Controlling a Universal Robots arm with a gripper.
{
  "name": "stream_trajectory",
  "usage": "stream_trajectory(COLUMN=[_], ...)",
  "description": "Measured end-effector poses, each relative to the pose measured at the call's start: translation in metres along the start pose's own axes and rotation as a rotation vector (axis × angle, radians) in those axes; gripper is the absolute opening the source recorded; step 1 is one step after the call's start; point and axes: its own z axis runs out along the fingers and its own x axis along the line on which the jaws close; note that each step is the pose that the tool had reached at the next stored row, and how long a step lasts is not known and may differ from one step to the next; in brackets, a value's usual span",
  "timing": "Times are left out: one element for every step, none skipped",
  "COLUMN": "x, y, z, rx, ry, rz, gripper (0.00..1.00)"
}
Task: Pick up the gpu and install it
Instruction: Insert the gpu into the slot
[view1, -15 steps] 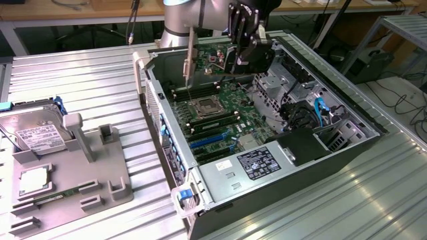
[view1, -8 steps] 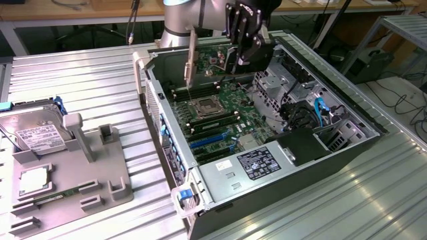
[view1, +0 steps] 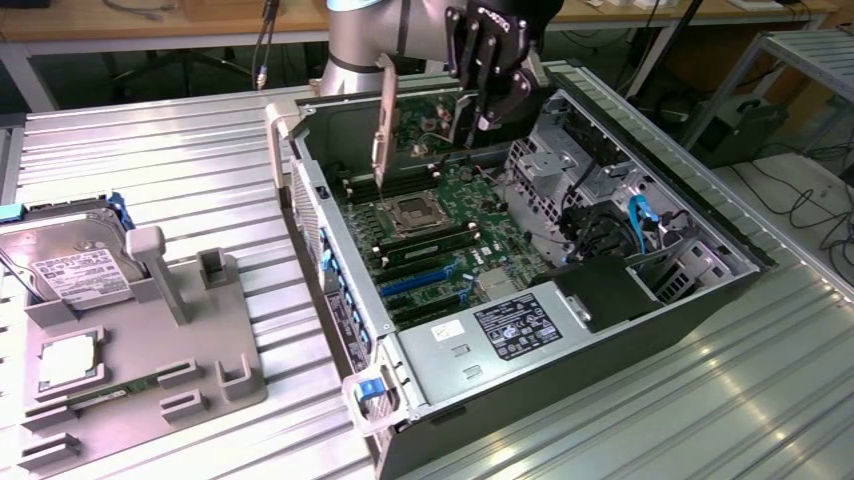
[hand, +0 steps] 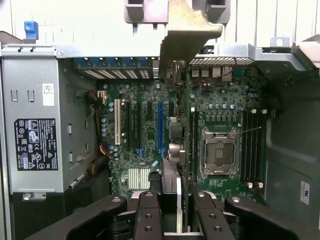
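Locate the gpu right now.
In the exterior view the gpu hangs edge-down from the gripper, above the open case's motherboard, near the CPU socket.

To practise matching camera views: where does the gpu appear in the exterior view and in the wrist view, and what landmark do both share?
Exterior view: the gpu hangs upright from the hand, above the motherboard.
Wrist view: the gpu is edge-on between the hand's fingers.
Shared landmark: the CPU socket.
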Motion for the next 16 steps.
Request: stream_trajectory(x=[0.0, 0.0, 0.0, 0.0, 0.0, 0.0, 0.0, 0.0, 0.0, 0.0, 0.0, 0.0, 0.0, 0.0, -0.0001, -0.0001], y=[0.0, 0.0, 0.0, 0.0, 0.0, 0.0, 0.0, 0.0, 0.0, 0.0, 0.0, 0.0, 0.0, 0.0, 0.0, -0.0001], z=[0.0, 0.0, 0.0, 0.0, 0.0, 0.0, 0.0, 0.0001, 0.0002, 0.0006, 0.001, 0.0018, 0.0029, 0.0041, 0.0054, 0.0065], rx=[0.0, 0.0, 0.0, 0.0, 0.0, 0.0001, 0.0001, 0.0001, 0.0001, 0.0002, 0.0001, 0.0004, 0.0007, 0.0007, 0.0007, 0.0007], ry=[0.0001, 0.0002, 0.0002, 0.0003, 0.0004, 0.0004, 0.0005, 0.0006, 0.0005, 0.0007, 0.0013, 0.0015, 0.0014, 0.0014, 0.0014, 0.0014], rz=[-0.01, -0.02, -0.031, -0.042, -0.052, -0.062, -0.073, -0.08, -0.087, -0.093, -0.097, -0.107, -0.11, -0.109, -0.102, -0.091], gripper=[0.28, 0.28, 0.28, 0.28, 0.28, 0.28, 0.28, 0.28, 0.28, 0.28, 0.28, 0.28, 0.28, 0.28, 0.28, 0.28])
